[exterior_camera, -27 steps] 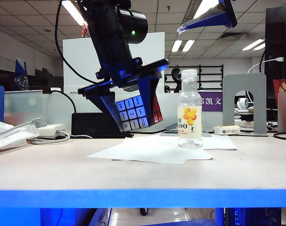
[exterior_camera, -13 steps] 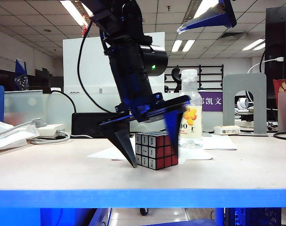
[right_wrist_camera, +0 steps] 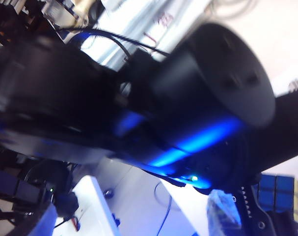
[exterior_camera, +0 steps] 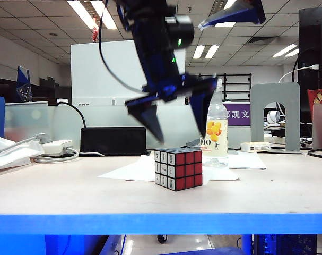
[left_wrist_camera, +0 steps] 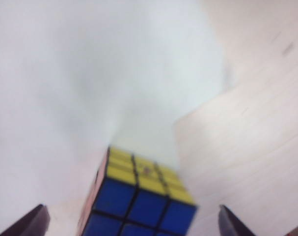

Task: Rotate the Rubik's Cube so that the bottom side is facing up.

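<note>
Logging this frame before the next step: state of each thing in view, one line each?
Rubik's Cube: resting on the table in front of the white paper, ungripped, blue face up in the left wrist view.
left gripper: open, empty, above the cube.
right gripper: raised high at the exterior view's top right, holding nothing; open.
bottle: upright, capped, behind the cube.
white paper: flat on the table.

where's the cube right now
In the exterior view the cube sits mid-table in front of the paper, just left of the bottle, below the open left gripper.
</note>
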